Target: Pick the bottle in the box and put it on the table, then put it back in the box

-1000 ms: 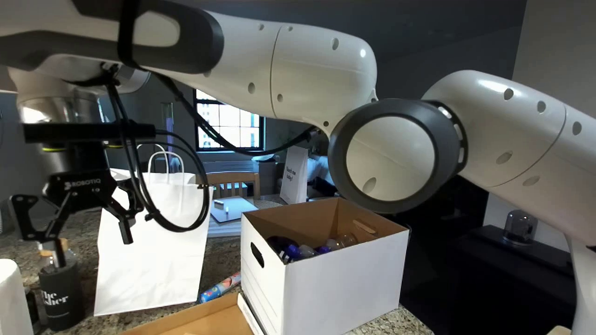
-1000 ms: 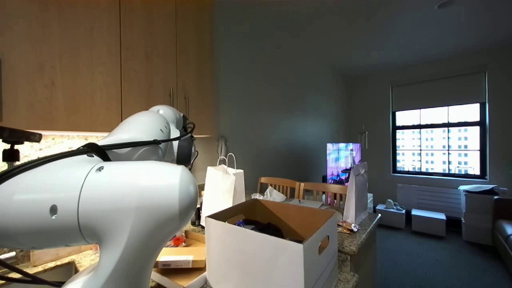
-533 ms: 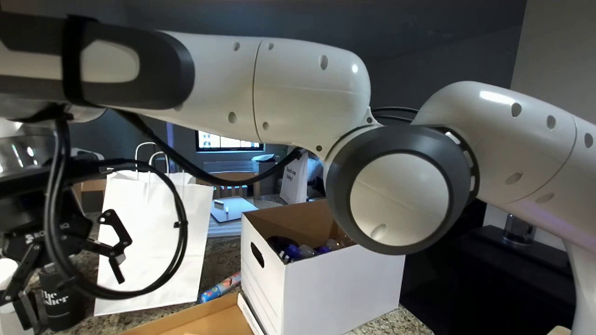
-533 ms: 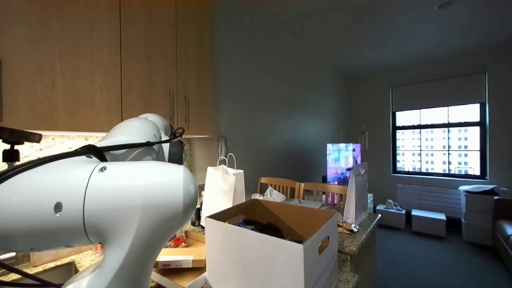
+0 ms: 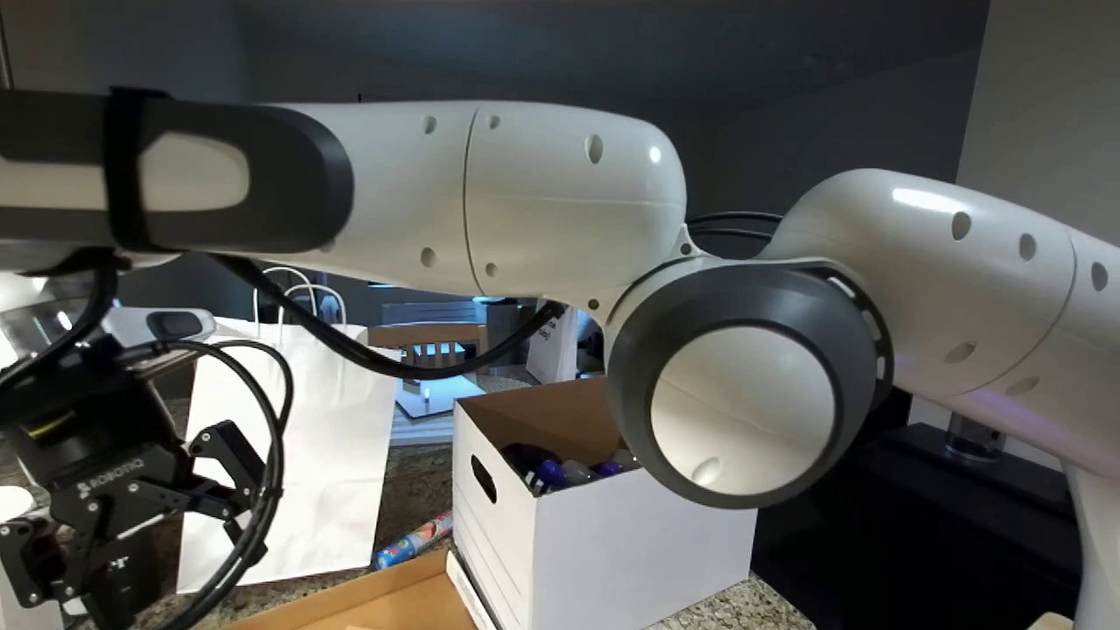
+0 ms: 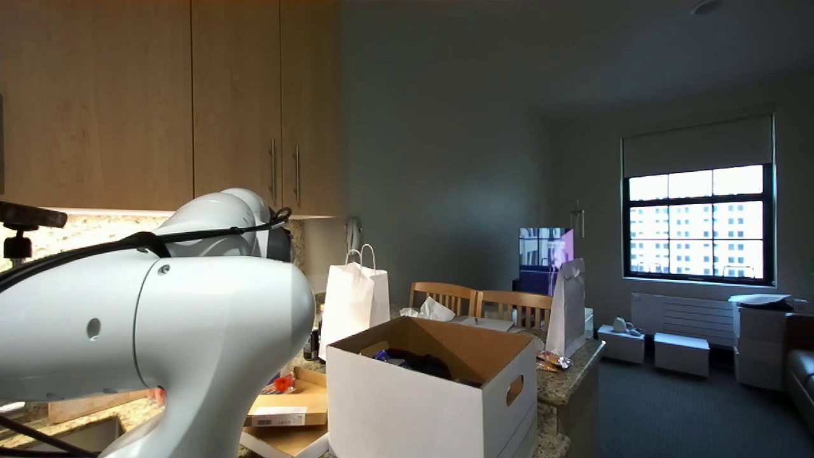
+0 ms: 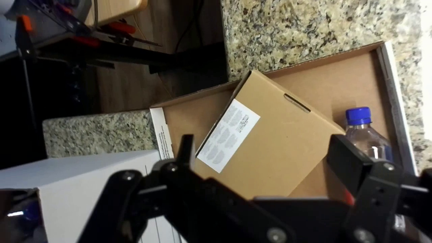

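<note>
Beside the large white cardboard carton point(image 5: 643, 556), a clear blue-capped plastic bottle point(image 7: 368, 137) lay in a shallow brown cardboard tray point(image 7: 354, 79); the black gripper point(image 7: 265, 150) stood spread, empty. Removal seemed done, return left.

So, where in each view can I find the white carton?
In an exterior view: white carton, lower middle, partly behind the arm.
In an exterior view: white carton, lower middle, right of the arm.
In the wrist view: white carton, lower left, cut off.
Shared landmark: shallow cardboard tray, beside it.
</note>
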